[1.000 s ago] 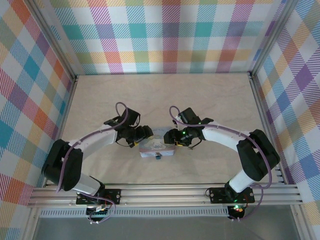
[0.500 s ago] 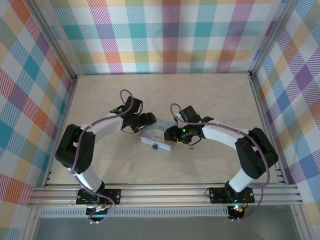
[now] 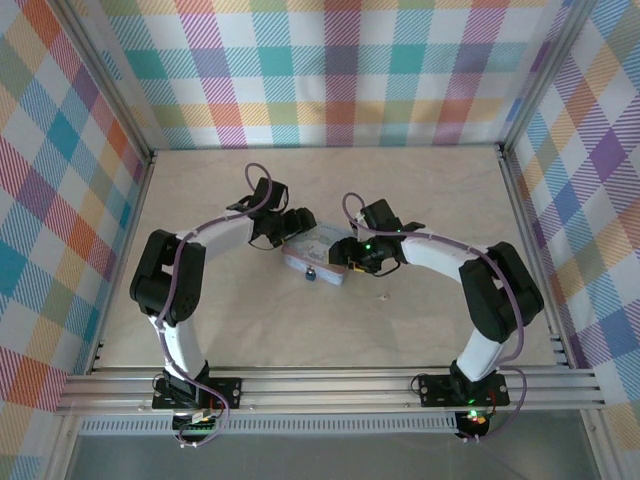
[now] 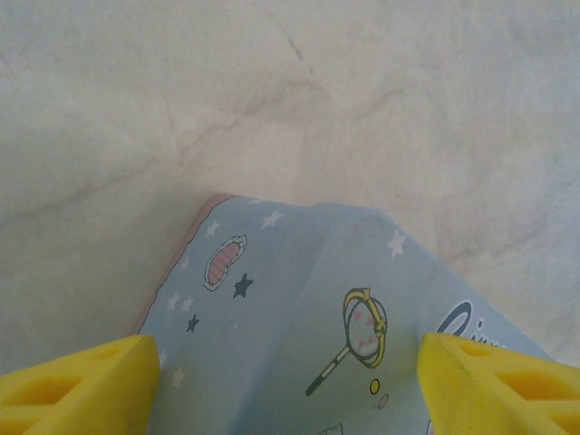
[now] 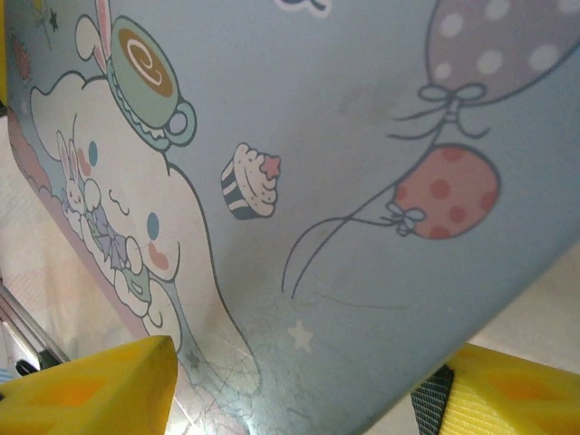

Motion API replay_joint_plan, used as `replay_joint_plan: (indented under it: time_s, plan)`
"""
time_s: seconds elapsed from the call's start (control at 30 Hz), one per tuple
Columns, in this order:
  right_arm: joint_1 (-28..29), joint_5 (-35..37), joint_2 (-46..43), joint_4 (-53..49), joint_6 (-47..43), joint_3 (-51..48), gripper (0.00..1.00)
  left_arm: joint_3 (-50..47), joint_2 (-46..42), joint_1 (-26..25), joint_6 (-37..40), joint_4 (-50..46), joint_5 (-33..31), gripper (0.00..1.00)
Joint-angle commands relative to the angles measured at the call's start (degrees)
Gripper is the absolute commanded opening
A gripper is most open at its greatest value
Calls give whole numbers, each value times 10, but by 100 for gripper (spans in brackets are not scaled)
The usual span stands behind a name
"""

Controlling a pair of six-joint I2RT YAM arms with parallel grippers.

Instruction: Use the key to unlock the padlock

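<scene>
Item 1, your left gripper (image 4: 288, 372): jaws wide, clamped on left end of tin (image 3: 320, 255).
Item 2, padlock (image 3: 311, 277): on tin's near face, between the two grippers, outside both jaws.
Item 3, your right gripper (image 5: 299, 381): jaws wide, clamped on tin's right end.
Item 4, key (image 3: 381, 297): pale speck on table (image 3: 200, 320), right of tin, apart from it.
Change, one second back: tin now farther from near edge, turned, left end farther back; both grippers went with it.

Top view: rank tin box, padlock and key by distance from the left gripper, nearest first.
From the left gripper:
1. tin box: right at the gripper, between its fingers.
2. padlock: at the box's near edge, toward the arm bases.
3. key: small speck on the table, off the box's near-right corner.
</scene>
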Motion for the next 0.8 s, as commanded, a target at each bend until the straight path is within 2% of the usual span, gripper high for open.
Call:
replay_joint_plan:
  time_s: [0.0,0.17,0.3,0.37,0.43,0.6,0.77]
  plan:
    - [-3,-24,22,73,-27,36,69,32,29,-2,13,-6,46,75]
    - [-20,-27,30,64,-41,43,70,67,51,0,35,-17,32,78]
    - [-27,-3,9,39,-56,31,75,83,52,8,43,-23,13,83]
    - [-29,18,-10,14,-70,25,77,87,45,12,47,-23,5,89]
    - [-31,46,-35,-16,-84,17,78,87,32,17,53,-23,-7,100]
    - [-41,104,-115,-106,-109,-13,79,90,-21,30,83,-74,-54,100]
    - [-51,117,-175,-159,-100,-60,79,38,-111,31,86,-62,-68,100]
